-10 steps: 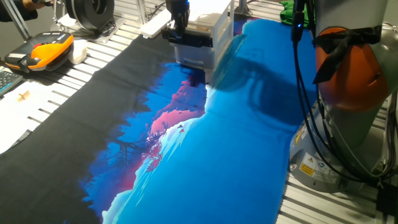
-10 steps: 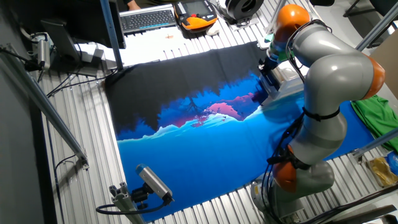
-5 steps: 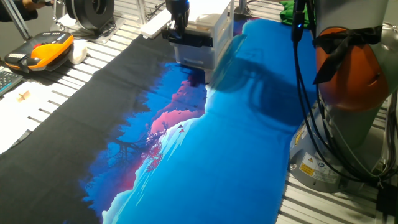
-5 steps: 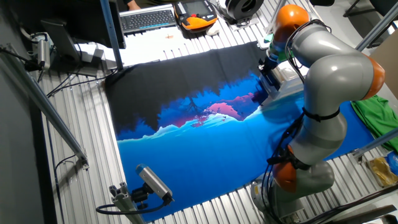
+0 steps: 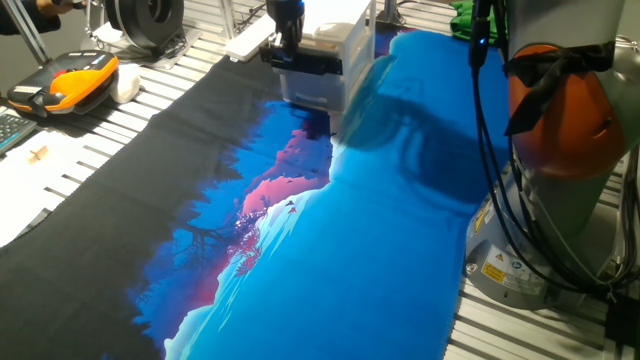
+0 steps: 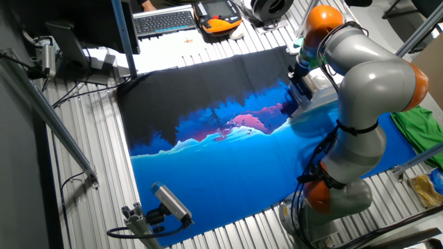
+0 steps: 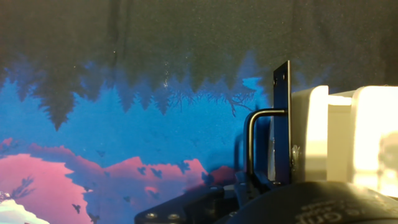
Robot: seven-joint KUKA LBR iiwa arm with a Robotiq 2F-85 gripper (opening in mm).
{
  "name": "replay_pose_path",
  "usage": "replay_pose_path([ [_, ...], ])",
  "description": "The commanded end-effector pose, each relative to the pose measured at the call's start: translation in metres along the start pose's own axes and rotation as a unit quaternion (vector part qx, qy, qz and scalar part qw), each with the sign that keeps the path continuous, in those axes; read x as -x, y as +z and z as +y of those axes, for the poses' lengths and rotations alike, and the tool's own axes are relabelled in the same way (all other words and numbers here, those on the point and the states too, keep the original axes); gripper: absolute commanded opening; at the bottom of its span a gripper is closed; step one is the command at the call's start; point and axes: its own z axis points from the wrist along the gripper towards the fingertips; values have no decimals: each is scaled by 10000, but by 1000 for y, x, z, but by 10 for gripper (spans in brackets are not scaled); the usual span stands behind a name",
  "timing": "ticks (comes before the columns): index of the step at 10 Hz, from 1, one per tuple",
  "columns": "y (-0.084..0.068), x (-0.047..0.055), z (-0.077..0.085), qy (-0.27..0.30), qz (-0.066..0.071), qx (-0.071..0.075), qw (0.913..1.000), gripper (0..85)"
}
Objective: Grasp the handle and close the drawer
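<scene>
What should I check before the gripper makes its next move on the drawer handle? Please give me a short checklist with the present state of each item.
1. Handle in sight: ok. The handle shows in the hand view, right of centre.
2. Gripper near the handle: ok. The gripper hangs at the front edge of the drawer.
3. Fingers around the handle: ok. The fingers are closed on the handle.
4. Drawer fully closed: cannot tell. The arm and the viewing angle hide how far it sticks out.
5. Cabinet standing upright on the cloth: ok. The cabinet sits level.
</scene>
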Motion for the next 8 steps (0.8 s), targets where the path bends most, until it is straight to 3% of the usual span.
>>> replay_pose_path([
  [1,0,0,-1,-21,2,-21,10000,0],
  [8,0,0,-1,-13,-7,-13,10000,0],
])
